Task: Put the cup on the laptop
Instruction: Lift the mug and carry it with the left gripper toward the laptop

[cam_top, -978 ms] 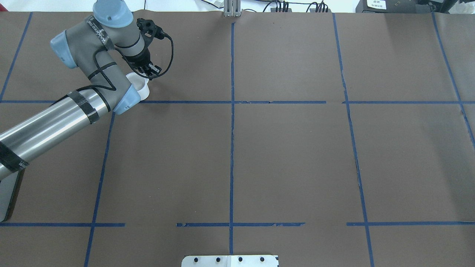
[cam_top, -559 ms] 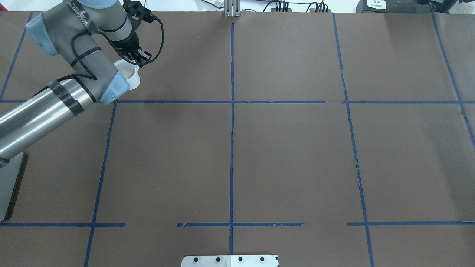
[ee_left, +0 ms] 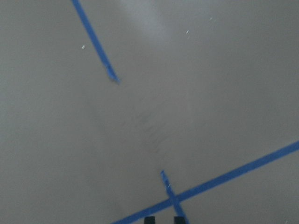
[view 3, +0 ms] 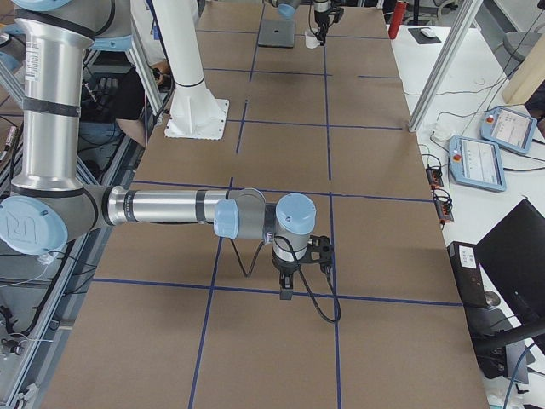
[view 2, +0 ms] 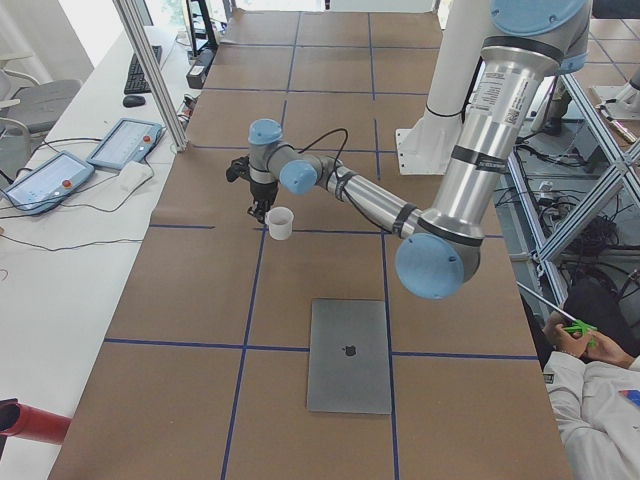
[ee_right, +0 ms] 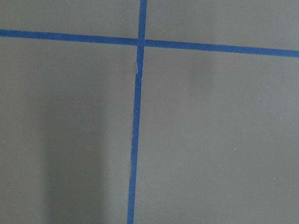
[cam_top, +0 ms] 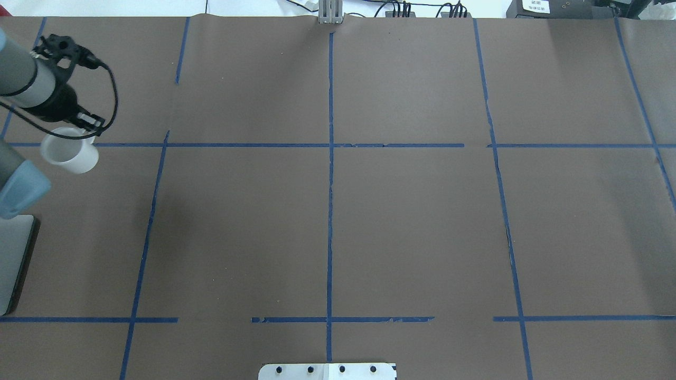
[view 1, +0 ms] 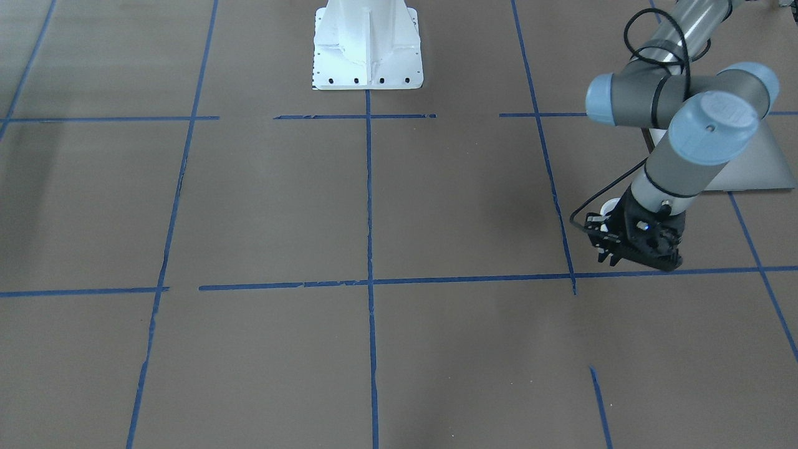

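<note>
The left tool (cam_top: 87, 126) pinches the cup (cam_top: 69, 154) by its rim, above the tabletop (cam_top: 369, 211), to carry it to the laptop (view 2: 349, 355); the right tool holds nothing, but whether it is open or closed I cannot tell.

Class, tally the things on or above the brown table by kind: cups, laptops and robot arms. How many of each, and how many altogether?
cup: 1
laptop: 1
robot arms: 2 (left arm, right arm)
Total: 4
</note>
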Robot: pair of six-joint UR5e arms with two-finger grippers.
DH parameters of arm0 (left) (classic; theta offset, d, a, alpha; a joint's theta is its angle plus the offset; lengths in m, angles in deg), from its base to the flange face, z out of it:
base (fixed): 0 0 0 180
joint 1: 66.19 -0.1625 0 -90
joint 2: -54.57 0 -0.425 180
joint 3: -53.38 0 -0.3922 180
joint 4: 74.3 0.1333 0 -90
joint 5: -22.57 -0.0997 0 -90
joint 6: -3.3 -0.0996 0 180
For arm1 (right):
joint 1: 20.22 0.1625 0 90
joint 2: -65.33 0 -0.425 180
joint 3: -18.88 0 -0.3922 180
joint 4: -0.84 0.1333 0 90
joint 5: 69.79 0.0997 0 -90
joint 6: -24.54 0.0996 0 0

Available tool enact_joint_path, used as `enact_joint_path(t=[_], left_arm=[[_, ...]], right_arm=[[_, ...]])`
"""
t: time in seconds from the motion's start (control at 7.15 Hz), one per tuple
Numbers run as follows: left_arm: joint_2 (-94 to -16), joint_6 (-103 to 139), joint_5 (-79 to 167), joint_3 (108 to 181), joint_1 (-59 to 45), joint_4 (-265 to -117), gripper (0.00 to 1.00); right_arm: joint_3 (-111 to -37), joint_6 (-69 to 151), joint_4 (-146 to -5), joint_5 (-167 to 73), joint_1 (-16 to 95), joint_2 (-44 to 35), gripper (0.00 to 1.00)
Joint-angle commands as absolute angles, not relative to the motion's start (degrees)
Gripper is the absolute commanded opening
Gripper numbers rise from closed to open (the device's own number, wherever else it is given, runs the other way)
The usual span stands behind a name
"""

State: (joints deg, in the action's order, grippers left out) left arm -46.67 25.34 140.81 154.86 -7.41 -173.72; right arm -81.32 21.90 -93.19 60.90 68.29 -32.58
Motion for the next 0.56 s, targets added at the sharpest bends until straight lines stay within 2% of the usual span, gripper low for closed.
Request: enact_joint_path(t=[0.0,0.28,0.42], left_arm=[[-32.4,21.7,144.6,158.4,-1.7,-175.3,0.0],[-24.8,16.3,147.3,154.6,2.0,-185.6,0.0],[-23.6,18.0,147.2,149.0,2.0,-194.4,0.0]], right_arm=[[-81.3,21.9,-93.1,60.9,68.3,-32.6,1.0],[-81.3,21.9,-93.1,60.9,68.3,-32.6,1.0],[-81.3,21.9,-93.2,60.8,68.3,-32.6,1.0]])
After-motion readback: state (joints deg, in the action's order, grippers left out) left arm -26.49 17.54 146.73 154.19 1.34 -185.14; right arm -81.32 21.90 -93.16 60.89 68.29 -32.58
